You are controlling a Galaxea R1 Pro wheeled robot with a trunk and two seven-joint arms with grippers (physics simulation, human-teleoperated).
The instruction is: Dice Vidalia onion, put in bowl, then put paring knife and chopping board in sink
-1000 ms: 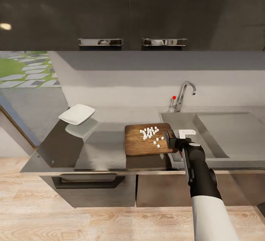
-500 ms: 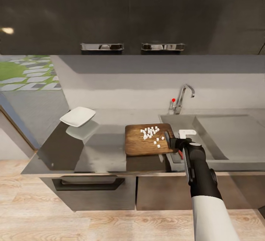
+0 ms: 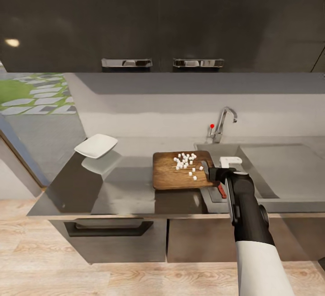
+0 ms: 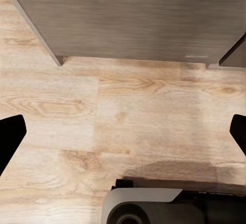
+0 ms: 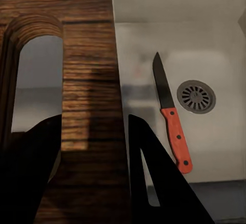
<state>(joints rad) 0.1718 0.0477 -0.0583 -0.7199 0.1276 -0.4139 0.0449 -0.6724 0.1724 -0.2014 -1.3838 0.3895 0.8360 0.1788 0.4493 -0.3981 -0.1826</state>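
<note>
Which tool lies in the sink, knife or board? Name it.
The paring knife, flat in the sink beside its drain; the chopping board is held above the countertop.

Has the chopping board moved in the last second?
Yes, slightly. The tap and bowl slid down the head view with the camera; the chopping board did not, so it rose or shifted toward the back wall relative to them.

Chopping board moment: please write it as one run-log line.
right gripper: shut on board handle end | knife: in sink | onion dice: on board | bowl: empty | left gripper: open
</note>
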